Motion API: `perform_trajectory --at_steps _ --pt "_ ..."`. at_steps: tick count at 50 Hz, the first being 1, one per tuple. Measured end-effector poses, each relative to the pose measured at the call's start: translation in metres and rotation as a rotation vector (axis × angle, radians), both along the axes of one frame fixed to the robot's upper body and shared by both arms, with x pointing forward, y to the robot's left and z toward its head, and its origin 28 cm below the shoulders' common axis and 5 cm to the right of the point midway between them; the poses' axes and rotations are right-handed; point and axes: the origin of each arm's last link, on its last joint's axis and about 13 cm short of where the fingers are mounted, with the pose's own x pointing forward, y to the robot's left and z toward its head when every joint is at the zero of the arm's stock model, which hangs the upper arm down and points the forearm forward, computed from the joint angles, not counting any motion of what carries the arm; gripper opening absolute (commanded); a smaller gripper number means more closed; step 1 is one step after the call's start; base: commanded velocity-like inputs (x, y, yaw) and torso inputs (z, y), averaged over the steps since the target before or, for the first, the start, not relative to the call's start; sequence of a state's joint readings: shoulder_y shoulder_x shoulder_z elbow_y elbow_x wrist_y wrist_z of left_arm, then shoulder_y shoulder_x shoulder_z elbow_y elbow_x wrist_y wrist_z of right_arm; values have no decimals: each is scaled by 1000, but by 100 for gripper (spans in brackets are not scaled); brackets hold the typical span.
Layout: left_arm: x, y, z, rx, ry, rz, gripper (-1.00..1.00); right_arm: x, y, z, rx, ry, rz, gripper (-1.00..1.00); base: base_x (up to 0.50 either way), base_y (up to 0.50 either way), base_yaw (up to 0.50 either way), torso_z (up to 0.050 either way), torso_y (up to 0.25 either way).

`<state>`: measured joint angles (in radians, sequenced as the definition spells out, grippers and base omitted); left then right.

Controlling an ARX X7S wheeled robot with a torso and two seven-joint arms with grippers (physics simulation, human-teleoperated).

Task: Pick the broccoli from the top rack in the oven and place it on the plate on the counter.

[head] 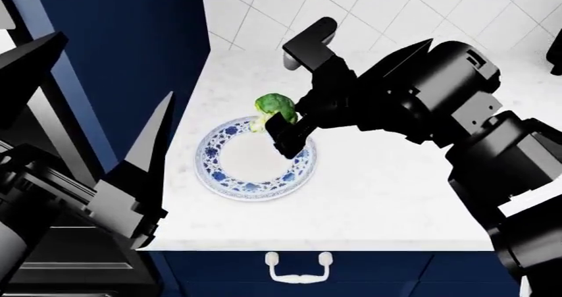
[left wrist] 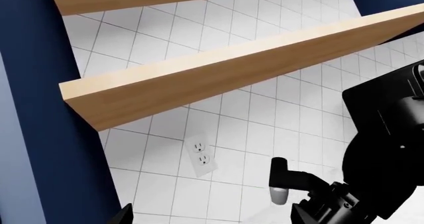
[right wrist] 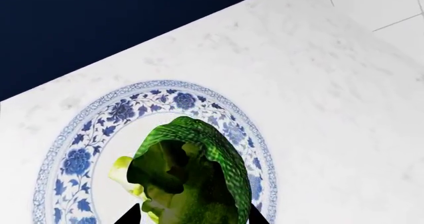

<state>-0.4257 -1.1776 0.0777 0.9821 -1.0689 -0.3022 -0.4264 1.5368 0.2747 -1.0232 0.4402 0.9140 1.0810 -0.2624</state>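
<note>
The broccoli (head: 272, 106) is a green floret held between my right gripper's (head: 279, 122) jaws, just above the far rim of the blue-patterned white plate (head: 230, 178) on the white counter (head: 386, 198). In the right wrist view the broccoli (right wrist: 192, 174) fills the gap between the two black fingertips of the gripper (right wrist: 193, 218), with the plate (right wrist: 73, 159) beneath. My left gripper (head: 97, 112) is open and empty at the left, off the counter; in its own view the gripper (left wrist: 212, 219) faces the tiled wall. The oven is partly in view at the left edge.
A tall navy cabinet (head: 123, 60) bounds the counter's left end. White tiled wall (head: 263, 7) behind. Two wooden shelves (left wrist: 219, 70) and a wall outlet (left wrist: 200, 155) hang above. A drawer with a white handle (head: 299, 269) sits under the counter's front edge.
</note>
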Motion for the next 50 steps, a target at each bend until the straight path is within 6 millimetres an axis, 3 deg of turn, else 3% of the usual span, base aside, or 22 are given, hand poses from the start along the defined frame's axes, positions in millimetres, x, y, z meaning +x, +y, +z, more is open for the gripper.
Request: perform_trajectory --at_steps 50 --pt "0 0 0 0 -3 2 100 19 15 -18 -29 74 15 -100 0 0 0 0 0"
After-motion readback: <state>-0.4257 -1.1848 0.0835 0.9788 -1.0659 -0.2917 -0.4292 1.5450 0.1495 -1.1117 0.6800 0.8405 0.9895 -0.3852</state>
